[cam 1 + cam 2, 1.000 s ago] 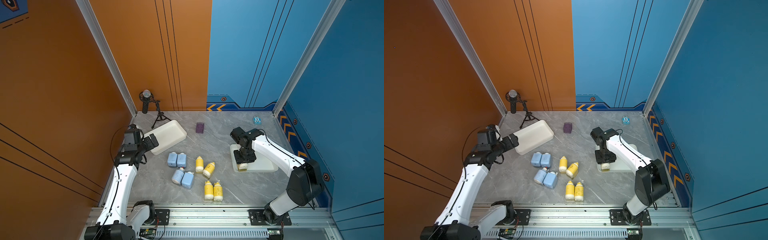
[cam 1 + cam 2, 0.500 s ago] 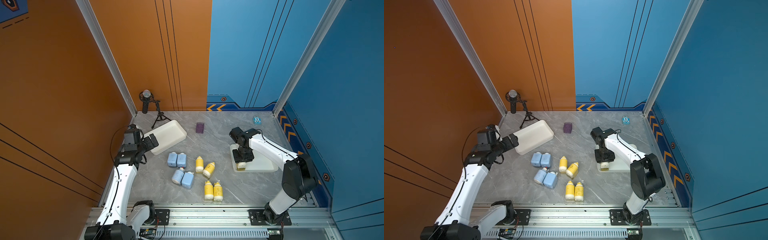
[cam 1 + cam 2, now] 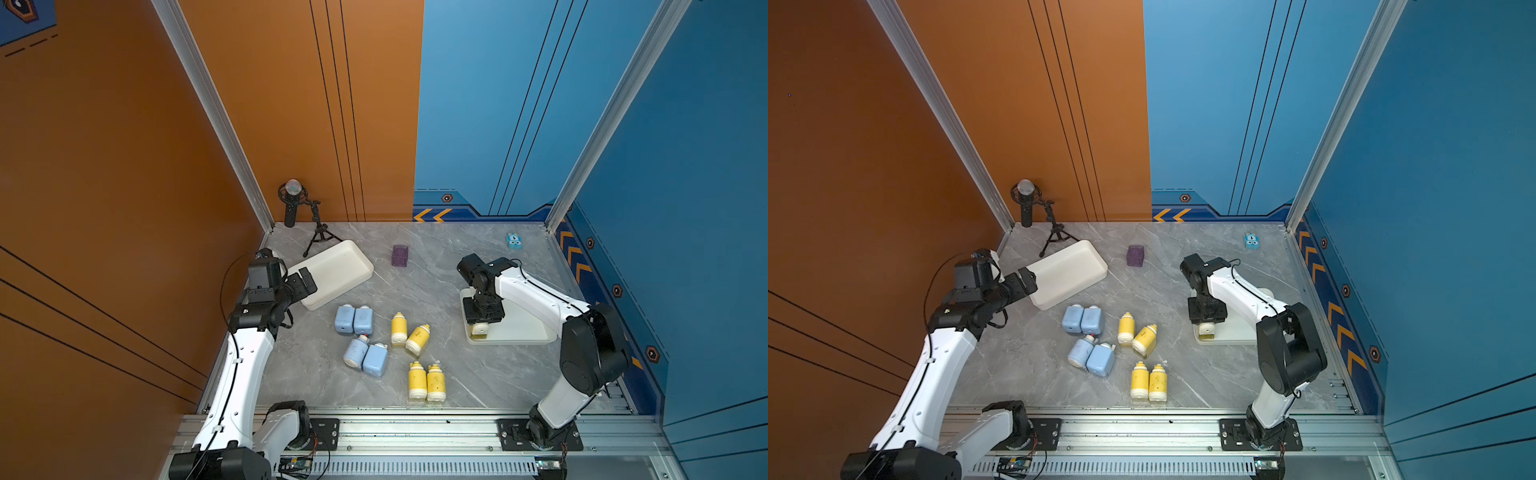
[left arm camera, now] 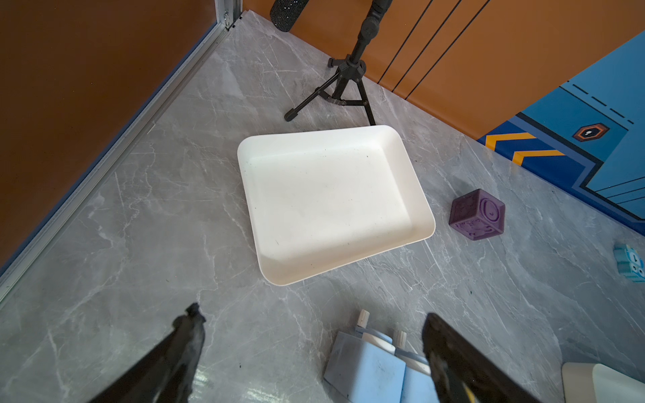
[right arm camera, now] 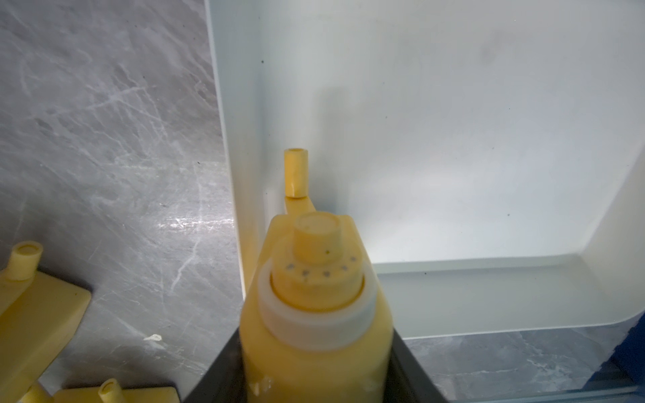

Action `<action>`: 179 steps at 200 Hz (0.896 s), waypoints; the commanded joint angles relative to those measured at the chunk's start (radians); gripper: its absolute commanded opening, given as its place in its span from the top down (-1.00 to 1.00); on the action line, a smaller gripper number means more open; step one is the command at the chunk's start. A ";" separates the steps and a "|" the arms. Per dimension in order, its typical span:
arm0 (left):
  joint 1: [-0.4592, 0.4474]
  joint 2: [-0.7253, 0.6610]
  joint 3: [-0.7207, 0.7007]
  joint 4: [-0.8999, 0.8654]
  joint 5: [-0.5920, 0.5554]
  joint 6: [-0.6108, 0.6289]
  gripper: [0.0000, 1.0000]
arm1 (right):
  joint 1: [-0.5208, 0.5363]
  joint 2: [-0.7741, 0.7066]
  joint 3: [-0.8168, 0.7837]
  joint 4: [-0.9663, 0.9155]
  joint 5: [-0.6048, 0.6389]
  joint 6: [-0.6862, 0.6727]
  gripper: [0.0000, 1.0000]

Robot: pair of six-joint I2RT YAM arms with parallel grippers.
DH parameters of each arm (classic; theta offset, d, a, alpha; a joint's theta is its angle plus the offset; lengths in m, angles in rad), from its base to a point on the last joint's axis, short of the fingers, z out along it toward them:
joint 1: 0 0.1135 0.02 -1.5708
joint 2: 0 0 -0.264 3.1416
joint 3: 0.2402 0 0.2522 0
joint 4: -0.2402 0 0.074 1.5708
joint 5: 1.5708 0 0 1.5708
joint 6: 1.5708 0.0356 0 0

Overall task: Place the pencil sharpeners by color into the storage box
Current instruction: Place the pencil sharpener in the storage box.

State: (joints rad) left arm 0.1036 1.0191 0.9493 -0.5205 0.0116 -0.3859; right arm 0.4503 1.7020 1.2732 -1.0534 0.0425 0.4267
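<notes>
Mostly buried under the right gripper [image 3: 482,320] right of centre in both top views, only the pale end of the clamped yellow sharpener [image 3: 480,329] showing. Cropped by the bottom edge of the right wrist view and blurred, that same sharpener, beside loose yellow sharpeners [image 5: 35,321] cut at lower left. Clipped in the left wrist view: blue sharpeners [image 4: 366,370] at the bottom edge, one partly behind a finger [image 4: 453,356] of the left gripper [image 4: 312,314], microphone [image 4: 288,14] at the top, small blue box [image 4: 630,261] at the right.
</notes>
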 commanded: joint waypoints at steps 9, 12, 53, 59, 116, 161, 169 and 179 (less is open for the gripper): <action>-0.008 0.001 -0.011 -0.011 -0.002 0.012 -0.96 | -0.001 0.006 -0.035 0.029 -0.014 0.037 0.47; -0.008 0.001 -0.011 -0.010 -0.002 0.012 -0.97 | -0.001 0.007 -0.036 0.032 -0.014 0.038 0.47; -0.007 -0.001 -0.011 -0.010 -0.004 0.013 -0.96 | -0.001 0.015 -0.059 0.053 -0.015 0.044 0.45; -0.007 -0.001 -0.012 -0.010 -0.004 0.013 -0.97 | -0.001 0.017 -0.060 0.054 -0.015 0.046 0.45; -0.007 -0.001 -0.012 -0.010 -0.007 0.014 -0.96 | -0.001 0.031 -0.058 0.065 -0.017 0.047 0.36; -0.008 -0.001 -0.012 -0.011 -0.007 0.015 -0.97 | -0.001 0.040 -0.064 0.069 -0.012 0.050 0.23; -0.008 -0.001 -0.011 -0.011 -0.007 0.015 -0.96 | -0.001 0.039 -0.066 0.068 -0.010 0.051 0.20; -0.007 -0.001 -0.012 -0.010 -0.007 0.015 -0.96 | -0.001 0.035 -0.067 0.068 -0.009 0.050 0.14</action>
State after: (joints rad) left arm 0.1036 1.0191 0.9489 -0.5205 0.0116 -0.3859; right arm 0.4503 1.7130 1.2213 -1.0100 0.0292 0.4530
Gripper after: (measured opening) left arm 0.982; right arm 0.500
